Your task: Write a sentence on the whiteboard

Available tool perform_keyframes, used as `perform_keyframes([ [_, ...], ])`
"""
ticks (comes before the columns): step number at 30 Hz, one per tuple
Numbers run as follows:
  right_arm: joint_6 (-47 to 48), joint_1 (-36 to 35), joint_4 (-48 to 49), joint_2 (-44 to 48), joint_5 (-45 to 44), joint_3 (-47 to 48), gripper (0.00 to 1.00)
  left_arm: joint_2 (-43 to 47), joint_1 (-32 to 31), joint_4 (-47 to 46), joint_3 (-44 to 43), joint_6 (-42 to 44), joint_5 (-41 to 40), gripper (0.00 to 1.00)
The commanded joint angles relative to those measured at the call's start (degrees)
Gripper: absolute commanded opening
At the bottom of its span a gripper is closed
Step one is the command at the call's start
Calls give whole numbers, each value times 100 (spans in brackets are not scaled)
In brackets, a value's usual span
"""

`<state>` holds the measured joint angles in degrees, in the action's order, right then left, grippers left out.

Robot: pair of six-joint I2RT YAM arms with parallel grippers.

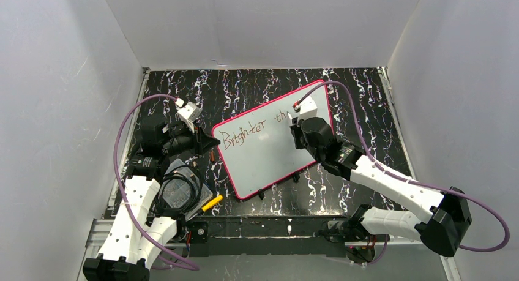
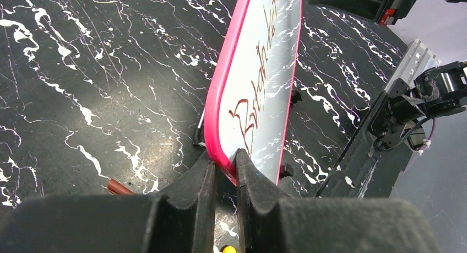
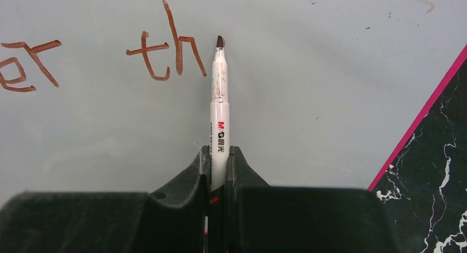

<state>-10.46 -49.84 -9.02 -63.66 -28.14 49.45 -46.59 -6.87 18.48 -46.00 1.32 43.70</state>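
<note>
The whiteboard (image 1: pixel 269 152) with a pink-red frame lies tilted on the dark marbled table. Reddish-brown lettering (image 1: pixel 245 134) on it reads "Brighter th"; the "th" shows in the right wrist view (image 3: pixel 165 49), the first letters in the left wrist view (image 2: pixel 259 93). My left gripper (image 2: pixel 224 159) is shut on the board's pink left edge (image 2: pixel 223 126). My right gripper (image 3: pixel 219 154) is shut on a white marker (image 3: pixel 219 109), held over the board with its dark tip (image 3: pixel 220 41) just right of the "h". In the top view the marker's tip end shows past the right gripper (image 1: pixel 300 119).
A brown marker cap (image 2: pixel 118 187) lies on the table by the left gripper. A yellow object (image 1: pixel 212 202) and a clear case with cables (image 1: pixel 180 192) sit near the left arm's base. White walls enclose the table on three sides.
</note>
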Motion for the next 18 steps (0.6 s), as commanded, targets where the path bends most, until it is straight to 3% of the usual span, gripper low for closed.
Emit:
perform_keyframes([
  [1, 235, 27, 260, 7, 162, 289, 1, 27, -25, 156, 73, 493, -143, 0],
  [18, -299, 19, -73, 276, 303, -228, 1, 26, -29, 156, 73, 491, -134, 0],
])
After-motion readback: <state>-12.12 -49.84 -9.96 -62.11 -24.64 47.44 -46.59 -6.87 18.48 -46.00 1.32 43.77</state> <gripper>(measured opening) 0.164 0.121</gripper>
